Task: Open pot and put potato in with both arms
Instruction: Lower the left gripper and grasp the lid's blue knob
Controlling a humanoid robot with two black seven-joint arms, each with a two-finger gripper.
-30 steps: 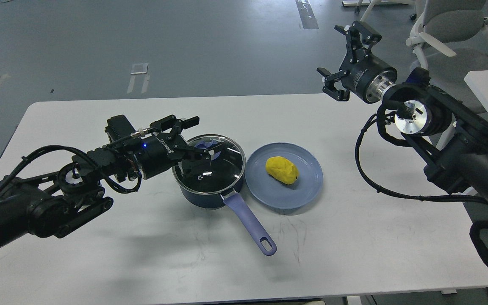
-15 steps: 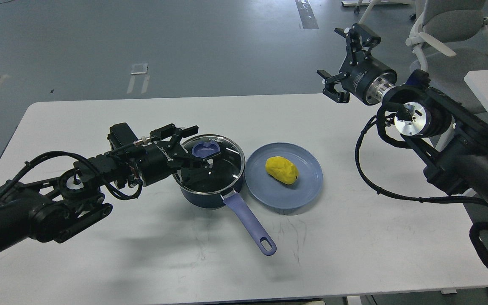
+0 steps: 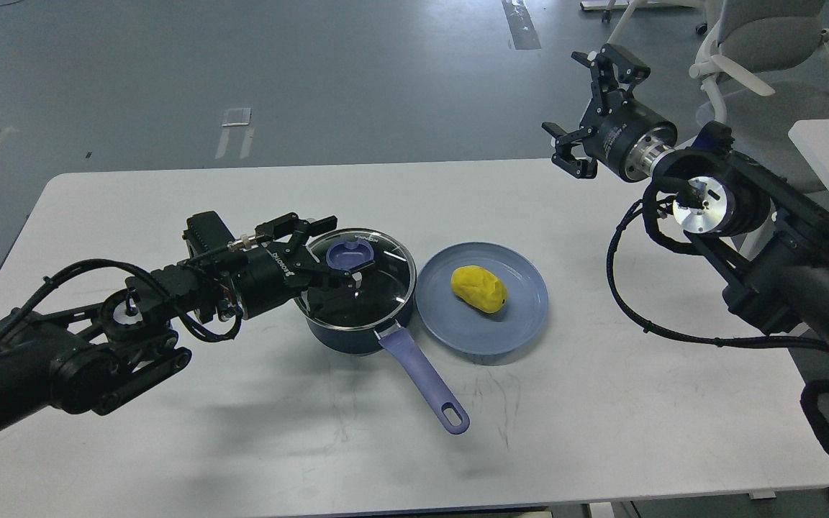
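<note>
**Lid on, both claws spread**

White tabletop (image 3: 170, 446) fills your view over grey floor. Your left gripper (image 3: 328, 252) has its fingers spread, one above and one below the purple knob (image 3: 348, 254) of the glass lid (image 3: 378, 284), gripping nothing. That lid sits on the dark blue pot (image 3: 357, 334) mid-table. Just beside it, the yellow potato (image 3: 479, 288) rests on a round blue plate (image 3: 522, 320). Your right gripper (image 3: 583, 108) hangs spread and empty above the far right edge.
</note>
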